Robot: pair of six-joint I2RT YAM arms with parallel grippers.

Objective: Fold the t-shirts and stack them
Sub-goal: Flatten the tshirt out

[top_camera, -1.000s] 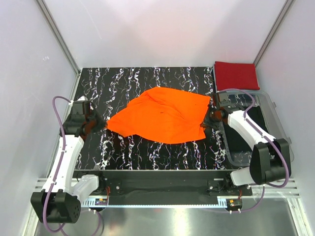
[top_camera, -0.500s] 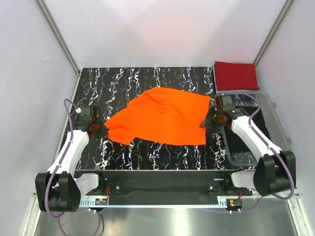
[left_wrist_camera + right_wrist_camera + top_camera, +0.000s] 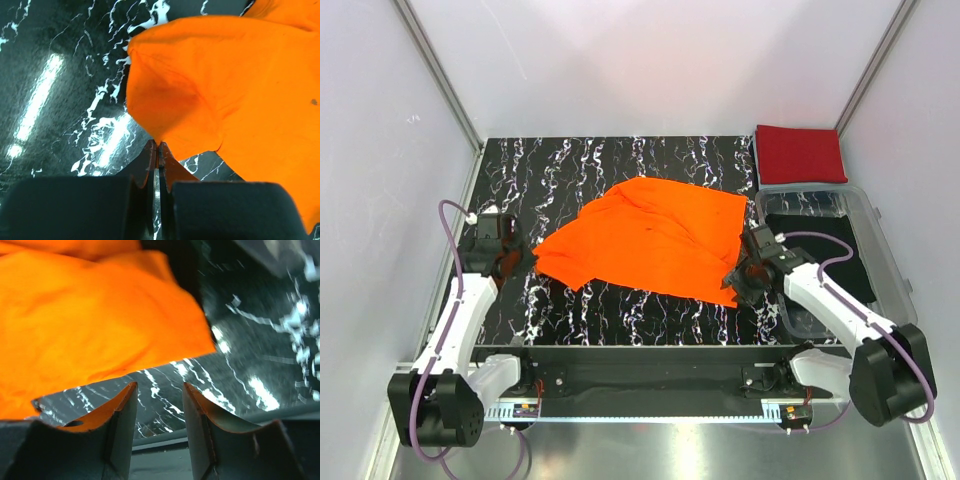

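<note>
Left wrist: left gripper (image 3: 158, 150) clamped on orange t-shirt (image 3: 240, 85) corner, lower centre; right gripper (image 3: 160, 390) jaws apart.

Top external: looked down from high behind, whole table (image 3: 570, 160).
Wrist views: very close, faced opposite edges of the orange t-shirt (image 3: 240, 75) (image 3: 75, 315).
Shared: that t-shirt.

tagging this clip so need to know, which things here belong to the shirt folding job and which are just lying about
Part of the job:
- orange t-shirt, spread out
- red t-shirt, folded, far right
- left gripper, pinching the orange cloth's edge
- right gripper, open and empty

Just lying about:
- clear plastic bin on the right
- black marbled table
</note>
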